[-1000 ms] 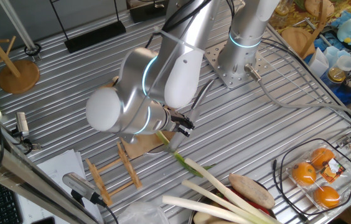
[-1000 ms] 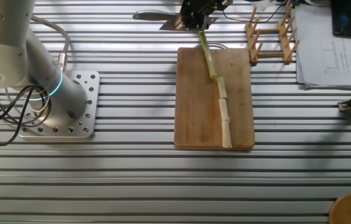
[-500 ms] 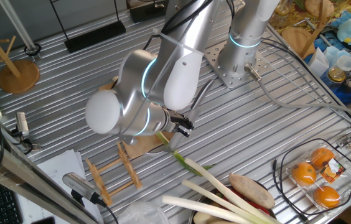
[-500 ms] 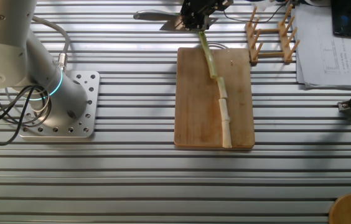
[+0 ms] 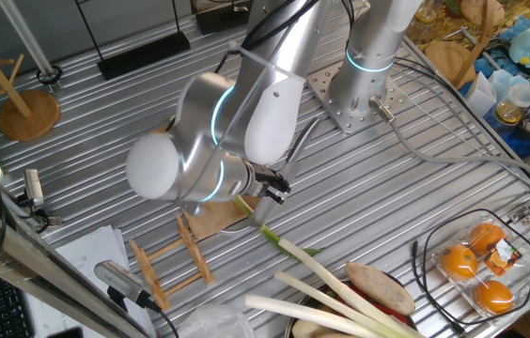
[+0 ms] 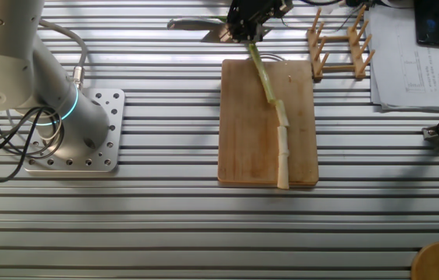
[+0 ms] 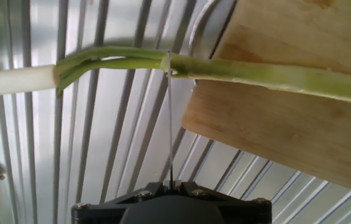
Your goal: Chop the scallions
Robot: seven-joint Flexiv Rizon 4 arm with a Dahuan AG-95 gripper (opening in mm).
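Note:
The scallions [image 6: 282, 132] lie as one line down the wooden cutting board [image 6: 243, 140]: a green length at the top, then pale cut pieces reaching the near edge. Past the board's far edge, my gripper [image 6: 244, 15] is shut on a knife [image 6: 196, 23]. In the hand view the gripper [image 7: 170, 185] shows the blade [image 7: 169, 118] edge-on, touching the green scallion stalk [image 7: 256, 71] just off the corner of the board [image 7: 287, 130]. In the other fixed view the gripper [image 5: 270, 185] sits by the green end of the scallions [image 5: 246, 208].
A wooden rack [image 6: 340, 47] stands right of the board's far end, with papers [image 6: 414, 62] beyond it. The arm's base [image 6: 75, 128] is at the left. Thicker pale stalks [image 5: 326, 282] and a clear plastic pack of oranges [image 5: 476, 268] lie beyond the board.
The gripper with the knife has shifted slightly. The scallion line has slid a little toward the board's near edge, and its pale pieces now sit slightly askew.

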